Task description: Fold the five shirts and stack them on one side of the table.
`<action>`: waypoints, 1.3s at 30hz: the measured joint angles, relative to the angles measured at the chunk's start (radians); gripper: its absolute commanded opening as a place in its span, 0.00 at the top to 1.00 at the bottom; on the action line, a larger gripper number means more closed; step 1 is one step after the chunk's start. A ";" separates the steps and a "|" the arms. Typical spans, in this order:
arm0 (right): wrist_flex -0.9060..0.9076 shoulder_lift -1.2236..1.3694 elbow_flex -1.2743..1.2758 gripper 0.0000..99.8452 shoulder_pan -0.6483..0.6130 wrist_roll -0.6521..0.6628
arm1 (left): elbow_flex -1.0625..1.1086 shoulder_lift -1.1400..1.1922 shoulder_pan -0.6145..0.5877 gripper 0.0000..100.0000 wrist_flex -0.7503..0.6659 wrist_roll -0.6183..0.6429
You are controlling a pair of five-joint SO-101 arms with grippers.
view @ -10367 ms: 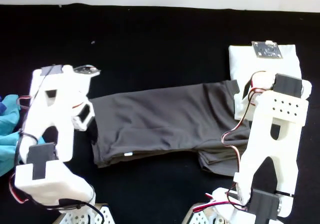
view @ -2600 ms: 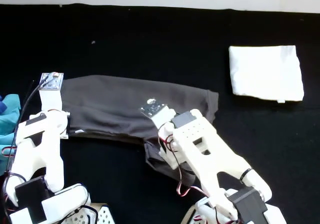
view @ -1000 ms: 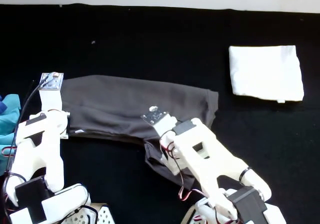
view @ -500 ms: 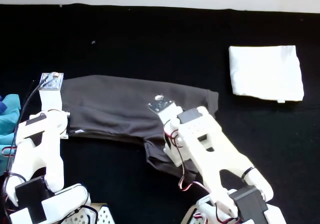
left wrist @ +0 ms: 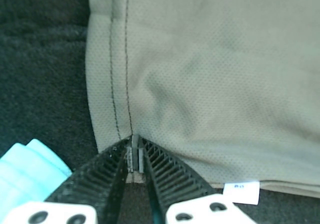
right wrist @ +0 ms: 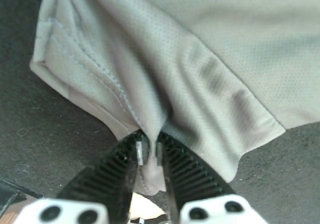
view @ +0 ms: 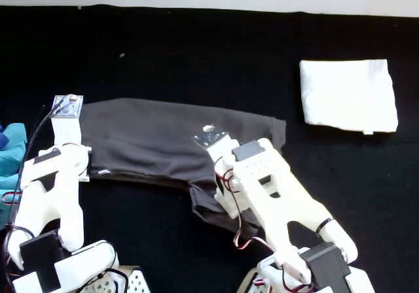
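A dark grey shirt (view: 163,142) lies spread across the middle of the black table. My left gripper (left wrist: 135,156) is shut on its hemmed corner at the shirt's left end, beside a small white label (left wrist: 241,192). My right gripper (right wrist: 147,151) is shut on a bunched fold of the same grey shirt (right wrist: 210,49) near its lower middle, where a sleeve hangs toward the front edge. The left arm (view: 55,169) stands at the front left, the right arm (view: 268,195) at the front centre. A folded white shirt (view: 348,95) rests at the back right.
A light blue garment (view: 10,155) lies bunched at the table's left edge, its corner (left wrist: 30,166) close to my left gripper. Black tabletop (view: 196,51) stretches behind the grey shirt, up to a pale wall at the back.
The grey shirt has been dragged left, away from the white shirt. During the last second my right gripper shifted slightly right and back with its fold. The left arm stayed still during that second.
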 measured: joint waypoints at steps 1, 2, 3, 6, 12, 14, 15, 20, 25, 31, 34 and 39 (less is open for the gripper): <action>0.000 0.000 0.000 0.99 0.000 0.000 | 0.000 0.000 0.000 0.99 0.000 0.000; 0.000 0.000 0.000 0.99 0.002 0.000 | 0.000 0.000 0.000 0.99 0.000 0.000; 0.000 0.000 0.000 0.99 0.002 0.000 | 0.000 0.000 0.000 0.99 0.000 0.000; 0.005 0.000 -0.009 0.99 0.002 0.000 | 0.000 0.000 0.000 0.99 0.000 0.000; 0.038 0.000 -0.032 0.96 0.003 0.026 | 0.000 0.000 0.000 0.99 0.000 0.000; 0.041 0.000 -0.032 0.95 0.003 0.026 | 0.000 0.000 0.000 0.99 0.000 0.000; 0.041 0.000 -0.032 0.95 0.003 0.026 | 0.000 0.000 0.000 0.99 0.000 0.000; 0.041 0.000 -0.032 0.95 0.003 0.026 | 0.000 0.000 0.000 0.99 0.000 0.000; 0.041 0.000 -0.032 0.95 0.003 0.026 | 0.000 0.000 0.000 0.99 0.000 0.000; 0.041 0.000 -0.032 0.95 0.003 0.026 | 0.000 0.000 0.000 0.99 0.000 0.000; 0.031 0.000 -0.032 0.96 0.003 0.026 | 0.000 0.000 0.000 0.99 0.000 0.000; 0.000 0.000 -0.032 0.99 0.005 0.026 | 0.000 0.000 0.000 0.99 0.000 0.000</action>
